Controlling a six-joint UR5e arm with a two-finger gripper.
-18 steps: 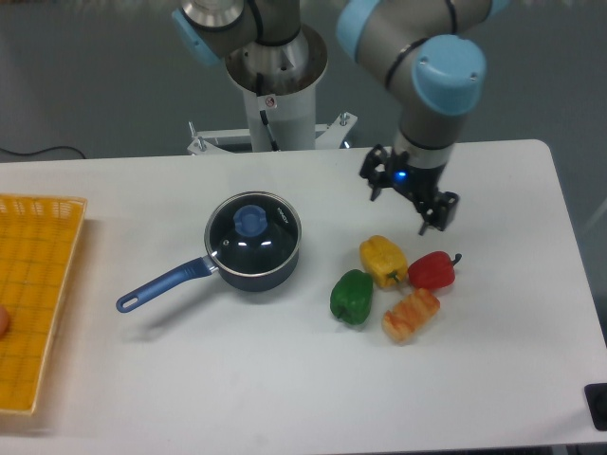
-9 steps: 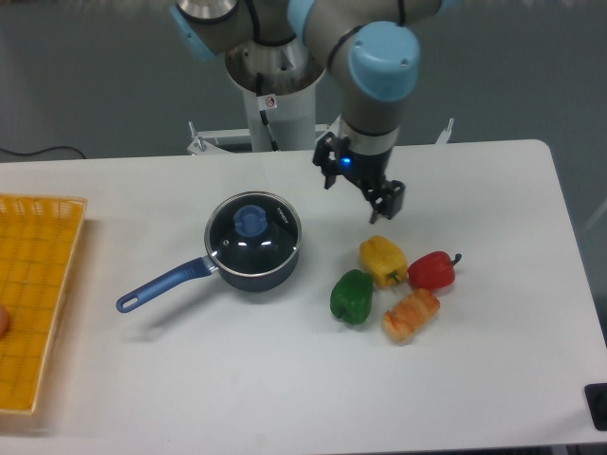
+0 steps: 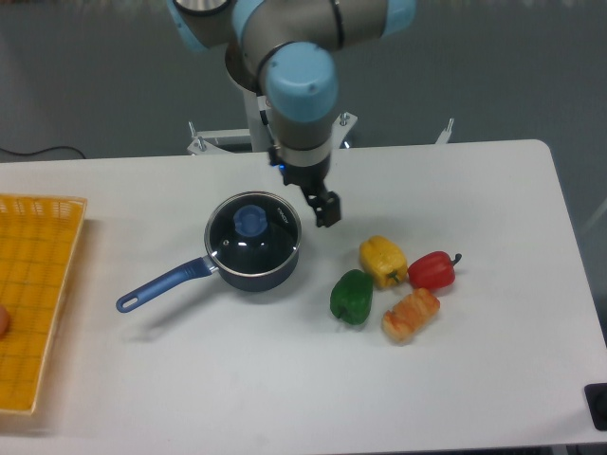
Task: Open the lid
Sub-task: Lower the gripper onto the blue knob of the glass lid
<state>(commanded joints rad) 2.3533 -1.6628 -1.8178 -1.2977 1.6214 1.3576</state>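
The glass lid (image 3: 270, 239) with a silver rim and a light-blue knob (image 3: 250, 221) sits shut on the dark blue saucepan (image 3: 254, 275), left of the table's middle. The pan's long handle (image 3: 159, 285) points to the front left. My gripper (image 3: 305, 191) hangs above the table just right of and behind the lid, close to its rim, not touching it. Its jaws stand apart and hold nothing. One finger (image 3: 328, 210) shows clearly; the other is mostly hidden under the wrist.
A yellow pepper (image 3: 382, 260), a red pepper (image 3: 433, 270), a green pepper (image 3: 352, 296) and an orange striped piece (image 3: 411, 315) lie right of the pan. A yellow basket (image 3: 33, 294) stands at the left edge. The arm's base (image 3: 277, 95) rises behind the table.
The gripper has swept left across the back of the table, from above the peppers to just beside the lid's right rim. The pan, lid and peppers have not moved.
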